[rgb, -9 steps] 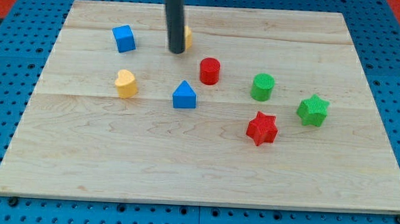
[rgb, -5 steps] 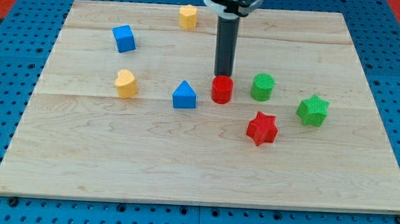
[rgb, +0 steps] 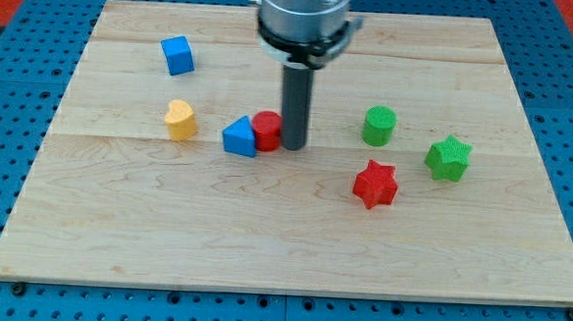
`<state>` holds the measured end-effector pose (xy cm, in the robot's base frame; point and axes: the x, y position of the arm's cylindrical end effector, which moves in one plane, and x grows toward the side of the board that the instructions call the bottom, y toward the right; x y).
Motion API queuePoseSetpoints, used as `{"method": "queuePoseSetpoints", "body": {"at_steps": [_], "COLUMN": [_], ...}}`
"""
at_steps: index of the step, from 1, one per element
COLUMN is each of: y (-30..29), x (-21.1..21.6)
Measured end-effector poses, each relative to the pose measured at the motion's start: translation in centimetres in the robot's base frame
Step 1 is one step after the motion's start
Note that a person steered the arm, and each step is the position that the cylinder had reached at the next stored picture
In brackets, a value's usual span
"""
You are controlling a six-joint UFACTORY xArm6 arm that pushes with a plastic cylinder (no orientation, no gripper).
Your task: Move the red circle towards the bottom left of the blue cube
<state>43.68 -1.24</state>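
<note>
One pushing stage remains: my tip (rgb: pixel 294 144) touches the red circle (rgb: pixel 266 131) at its 3 o'clock side, carrying no pincer, while the circle abuts the blue triangle (rgb: pixel 239 137), well short of the blue cube's (rgb: pixel 177 55) 7 o'clock position.

We've swung our tip (rgb: pixel 294 145) across from the top side of the red circle (rgb: pixel 265 131) to its right side, and it's pressed against it now! The red circle has slid toward the view's left and sits touching the blue triangle (rgb: pixel 239 137), which has itself been nudged left and a little down, closer to the yellow heart (rgb: pixel 181 120). Our arm's wide body has come lower into view and now hides the yellow block up at the table's top edge.
</note>
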Motion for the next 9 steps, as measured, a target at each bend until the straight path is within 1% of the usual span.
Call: {"method": "queuePoseSetpoints", "body": {"at_steps": [2, 3, 4, 5, 6, 7, 8, 9], "y": [-8.3, -7.2, -8.7, -10.5, -12.2, -11.7, -6.9, -7.7], "x": [-5.4, -3.1, -0.4, -2.4, -6.8, -5.9, -6.3, -10.5]}}
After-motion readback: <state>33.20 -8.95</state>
